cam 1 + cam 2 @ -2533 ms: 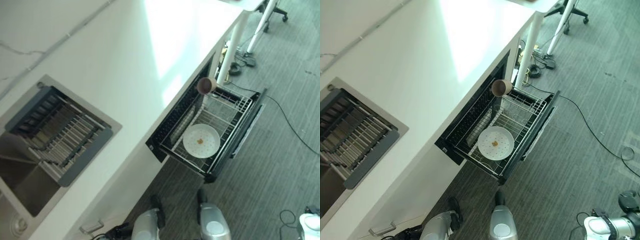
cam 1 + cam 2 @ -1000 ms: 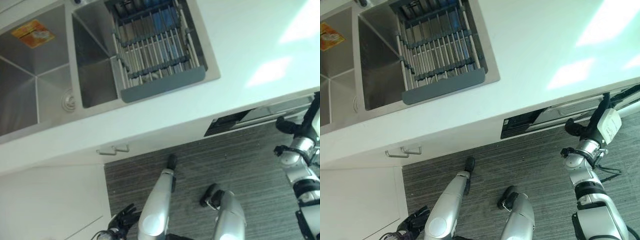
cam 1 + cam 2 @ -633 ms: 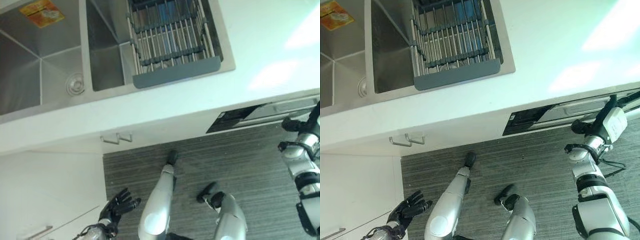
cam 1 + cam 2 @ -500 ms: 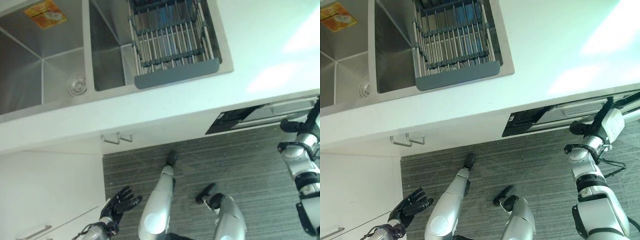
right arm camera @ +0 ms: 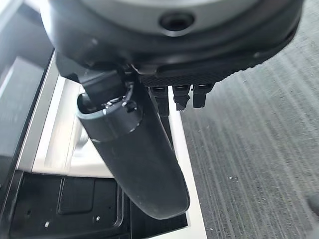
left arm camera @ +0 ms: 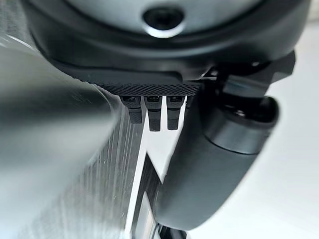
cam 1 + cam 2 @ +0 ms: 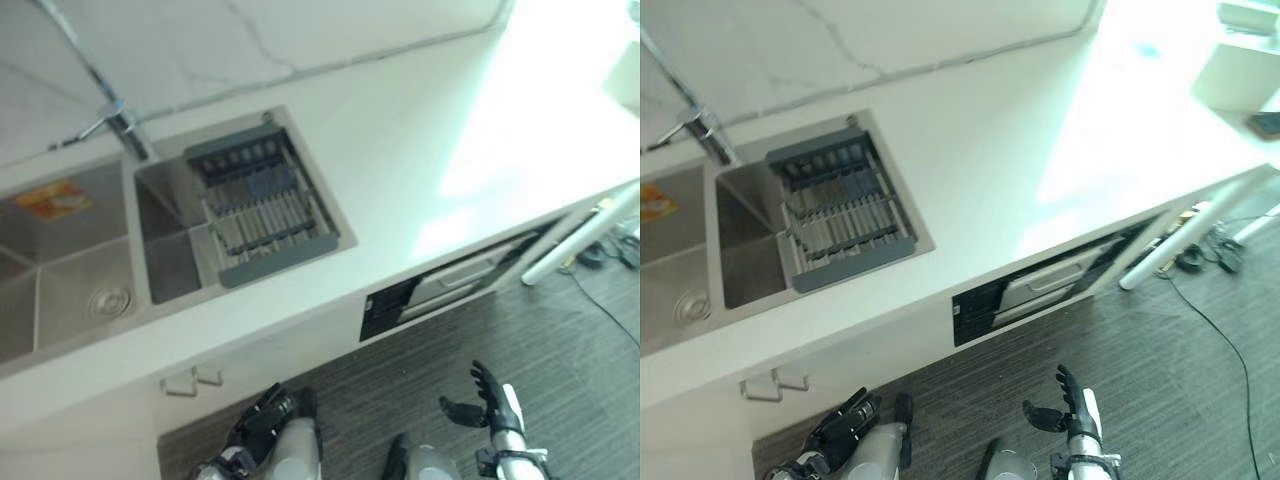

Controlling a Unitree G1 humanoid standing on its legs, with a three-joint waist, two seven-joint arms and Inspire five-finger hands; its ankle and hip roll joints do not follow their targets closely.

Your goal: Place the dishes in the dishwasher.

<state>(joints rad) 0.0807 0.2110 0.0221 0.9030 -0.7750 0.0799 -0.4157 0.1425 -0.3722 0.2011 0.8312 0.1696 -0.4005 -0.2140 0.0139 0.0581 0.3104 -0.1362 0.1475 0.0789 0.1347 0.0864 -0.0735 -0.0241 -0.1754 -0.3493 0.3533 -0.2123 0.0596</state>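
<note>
- The white stone worktop point(image 7: 420, 140) is seen from above, with a double stainless steel sink point(image 7: 70, 270) set into it and a chrome tap point(image 7: 115, 120) at its back edge.
- A grey slatted drying rack point(image 7: 265, 215) is laid across the sink's right basin, presumably so that washed dishes can drain there; no dishes can be made out on it.
- The dark drawer-type dishwasher point(image 7: 1040, 285) under the worktop edge is seen nearly pushed in, with a pale handle bar across its front; whatever dishes it holds are hidden, so the task's things cannot be located from here.
- The right hand point(image 7: 1065, 405) is held low over the grey striped carpet point(image 7: 1180, 360), in front of the dishwasher, its fingers point(image 5: 174, 97) spread straight and nothing held, a pose that suits a hand drawn clear of the drawer front.
- The left hand point(image 7: 262, 418) is kept low near the cabinet front, below a pair of small metal cabinet handles point(image 7: 195, 378); its fingers point(image 6: 154, 112) are loosely extended and empty.
- Loading is judged to be finished or nearly so.
</note>
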